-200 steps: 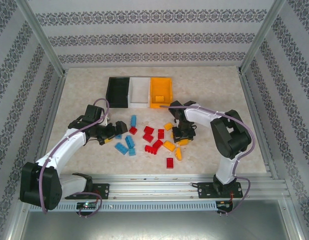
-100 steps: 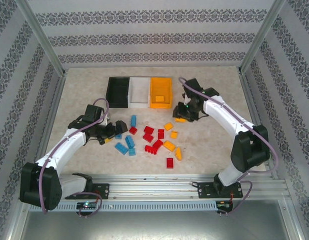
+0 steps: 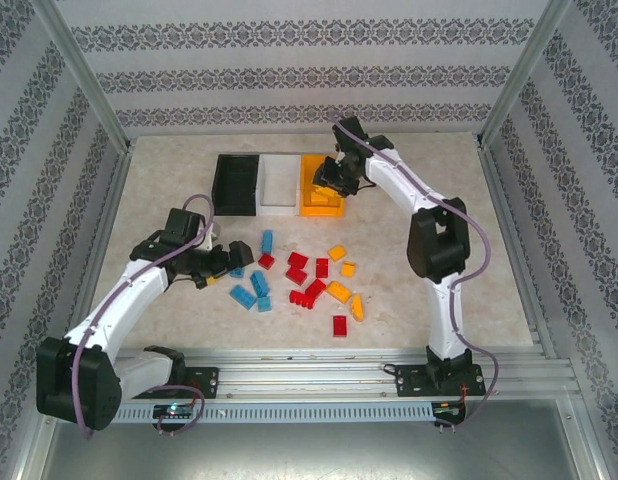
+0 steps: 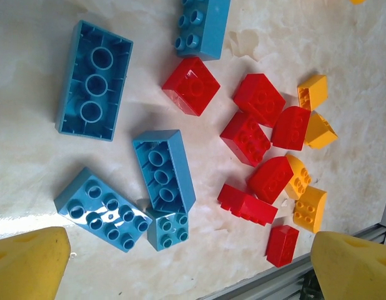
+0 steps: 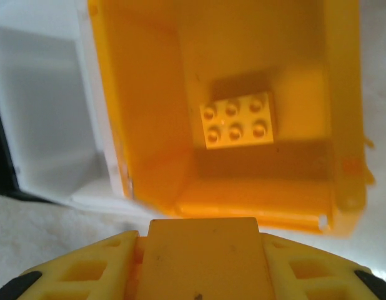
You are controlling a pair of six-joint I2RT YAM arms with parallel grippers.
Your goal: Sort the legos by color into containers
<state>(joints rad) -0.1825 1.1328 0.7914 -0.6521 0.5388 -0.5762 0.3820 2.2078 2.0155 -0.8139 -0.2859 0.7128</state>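
Observation:
Red, light blue and orange-yellow legos lie scattered mid-table. At the back stand the containers: a black bin, a white bin and an orange bin. My right gripper hovers over the orange bin's near rim, shut on an orange-yellow brick. Another orange-yellow brick lies inside the orange bin. My left gripper hangs open above the blue bricks, its yellow fingers wide apart and empty. Red bricks lie to the right of them.
The white bin touches the orange one on its left. An aluminium rail runs along the table's near edge. Patterned walls close in the back and both sides.
My right arm has swung from the pile at centre right up to the orange bin, carrying the orange-yellow brick. The left arm has hardly moved.

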